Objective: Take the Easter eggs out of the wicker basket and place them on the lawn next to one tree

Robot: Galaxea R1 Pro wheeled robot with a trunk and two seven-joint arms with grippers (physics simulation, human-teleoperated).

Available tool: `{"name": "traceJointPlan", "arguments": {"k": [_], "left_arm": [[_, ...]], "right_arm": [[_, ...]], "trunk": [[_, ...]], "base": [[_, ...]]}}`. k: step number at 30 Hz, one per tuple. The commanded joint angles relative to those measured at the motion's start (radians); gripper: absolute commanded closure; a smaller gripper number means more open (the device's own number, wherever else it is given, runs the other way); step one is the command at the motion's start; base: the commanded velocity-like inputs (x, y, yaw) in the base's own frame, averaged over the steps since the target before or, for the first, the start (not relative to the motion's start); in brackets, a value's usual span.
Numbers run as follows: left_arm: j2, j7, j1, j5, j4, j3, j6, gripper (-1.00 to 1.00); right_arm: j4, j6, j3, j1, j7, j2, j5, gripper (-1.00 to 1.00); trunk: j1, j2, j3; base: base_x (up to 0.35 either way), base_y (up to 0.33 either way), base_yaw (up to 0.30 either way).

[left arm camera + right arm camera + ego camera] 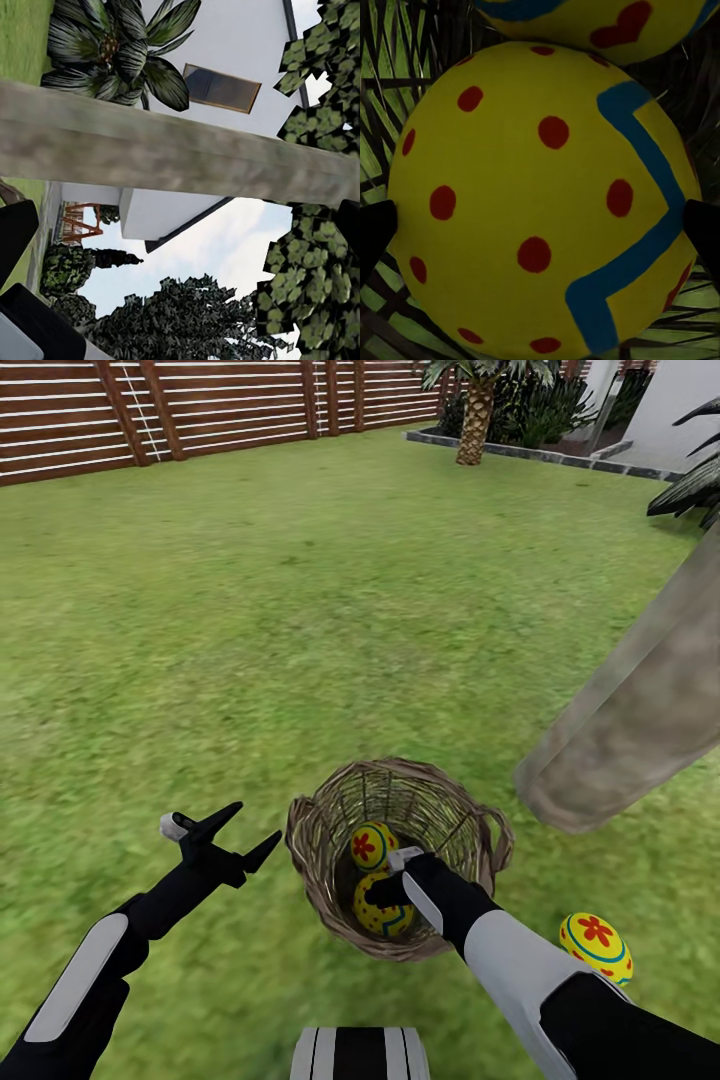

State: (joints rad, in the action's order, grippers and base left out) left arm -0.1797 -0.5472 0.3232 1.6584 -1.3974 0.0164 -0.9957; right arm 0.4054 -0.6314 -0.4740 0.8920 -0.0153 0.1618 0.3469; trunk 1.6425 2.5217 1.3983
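The wicker basket stands on the lawn just in front of me. Two Easter eggs lie inside it: a flower-painted one and, below it, a red-dotted one with a blue zigzag. My right gripper reaches down into the basket, open, with a finger on each side of the dotted egg. The third egg rests on the grass to the right, close to the base of the tree. Left of the basket, my left gripper hovers open and empty.
The tree's thick mottled trunk leans across the right side. A brown slat fence bounds the garden at the back. A palm stands just in front of a bordered bed, with the white house beyond. Open grass stretches ahead and to the left.
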Motion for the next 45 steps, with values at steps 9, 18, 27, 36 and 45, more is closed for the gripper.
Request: {"name": "traceJointPlan", "arguments": {"k": [9,18,27,36,45], "left_arm": [[0.0,-0.003,0.0,-0.002,-0.002,0.0,-0.005,-1.0],[0.0,-0.003,0.0,-0.003,-0.005,0.0,-0.004,-1.0],[0.0,-0.003,0.0,-0.003,-0.005,0.0,-0.004,-1.0],[0.0,-0.003,0.0,-0.003,-0.003,0.0,-0.004,-1.0],[0.0,-0.003,0.0,-0.003,-0.005,0.0,-0.004,-1.0]], "right_arm": [[0.001,-0.004,-0.006,0.001,-0.002,-0.001,0.003,1.0],[0.001,-0.004,-0.006,0.001,-0.002,-0.001,0.002,1.0],[0.01,-0.004,-0.005,0.0,0.001,-0.002,0.0,1.0],[0.01,-0.004,-0.003,0.001,0.001,-0.002,0.001,1.0],[0.01,-0.004,-0.003,0.0,0.001,-0.002,0.001,1.0]], "trunk": [[-0.002,-0.001,-0.019],[-0.004,-0.002,-0.034],[-0.005,-0.002,-0.038],[-0.006,-0.003,-0.046],[-0.009,-0.004,-0.073]], "base": [[0.0,0.0,0.0],[0.0,0.0,0.0],[0.0,0.0,0.0],[0.0,0.0,0.0],[0.0,0.0,0.0]]}}
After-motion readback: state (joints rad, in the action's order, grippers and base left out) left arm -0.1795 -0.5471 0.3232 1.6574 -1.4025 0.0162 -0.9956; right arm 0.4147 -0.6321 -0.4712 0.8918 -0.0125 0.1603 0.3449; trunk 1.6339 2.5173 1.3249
